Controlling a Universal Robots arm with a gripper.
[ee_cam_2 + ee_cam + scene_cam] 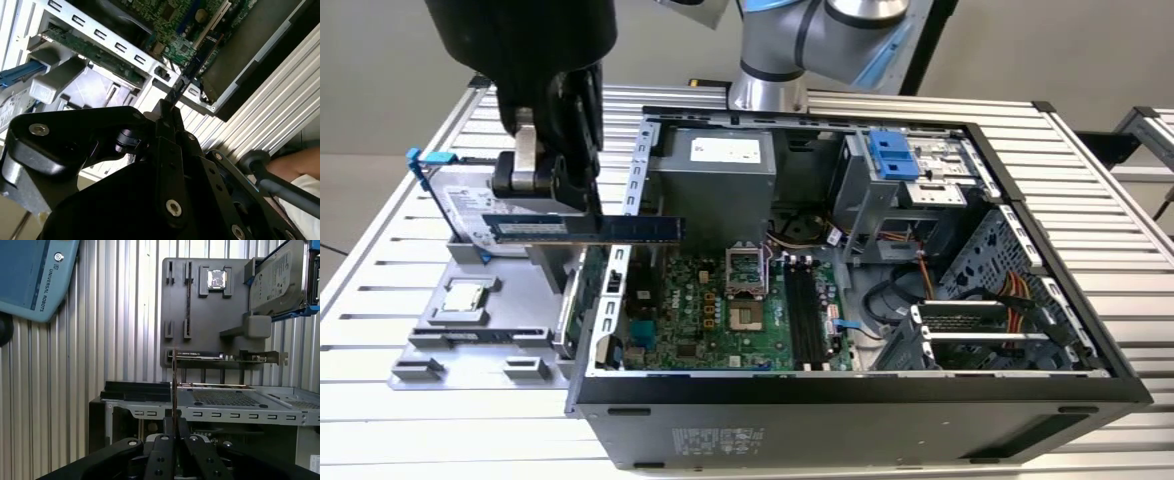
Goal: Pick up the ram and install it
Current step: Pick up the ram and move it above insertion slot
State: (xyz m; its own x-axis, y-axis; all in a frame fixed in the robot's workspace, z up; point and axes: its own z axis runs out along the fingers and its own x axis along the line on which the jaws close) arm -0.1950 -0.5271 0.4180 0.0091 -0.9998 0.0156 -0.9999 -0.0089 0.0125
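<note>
The ram (pixel 634 229) is a thin blue stick held level in the air, over the gap between the grey fixture plate (pixel 454 345) and the open computer case (pixel 854 400). My gripper (pixel 558 208) is shut on its middle. In the first wrist view the ram (pixel 174 382) shows edge-on as a thin line rising from between my fingers (pixel 161 450). It also juts from the gripper (pixel 169 112) as a dark sliver, the ram (pixel 179 90), in the second wrist view. The long black memory slots (pixel 807 320) lie on the motherboard inside the case.
A hard drive (pixel 454 195) with blue rails, a processor chip (pixel 467 297) and an upright green card (pixel 603 300) sit at the fixture. The case wall (pixel 638 150) stands beside the ram. A teach pendant (pixel 30 275) lies on the slatted table. A person's arm (pixel 300 167) is close by.
</note>
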